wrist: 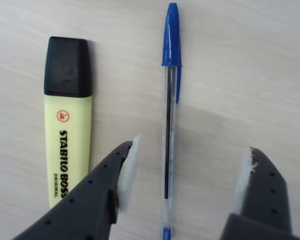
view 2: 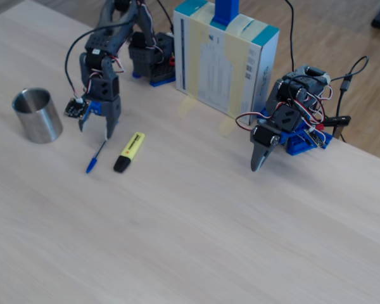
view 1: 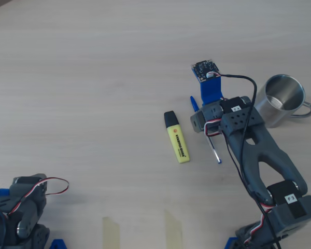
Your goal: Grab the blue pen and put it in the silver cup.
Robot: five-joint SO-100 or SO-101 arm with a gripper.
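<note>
The blue pen (wrist: pixel 169 130) lies flat on the pale wooden table (view 1: pixel 83 67), and everything else is placed from it. In the wrist view its blue cap points to the top of the picture and its clear barrel runs straight down between the two fingers of the gripper (wrist: pixel 182 177). The jaws stand wide apart, one on each side of the barrel, touching neither the pen nor anything else; they hold nothing. The left finger's white pad (wrist: pixel 129 170) is near the barrel, the right one farther off.

A yellow highlighter (wrist: pixel 67 125) with a black cap lies just beside the pen on its left in that view, nearly parallel and not touching it.

In the overhead view the arm (view 1: pixel 259 155) covers the middle of the pen (view 1: pixel 214 150), so only the two ends show. The silver cup (view 1: pixel 281 99) stands upright to the right of the pen there, well apart from it, its handle on the far side.

In the fixed view the pen (view 2: pixel 95 157) lies between the cup (view 2: pixel 37 115) and the highlighter (view 2: pixel 129 151), with the gripper (view 2: pixel 96 130) just above it.
</note>
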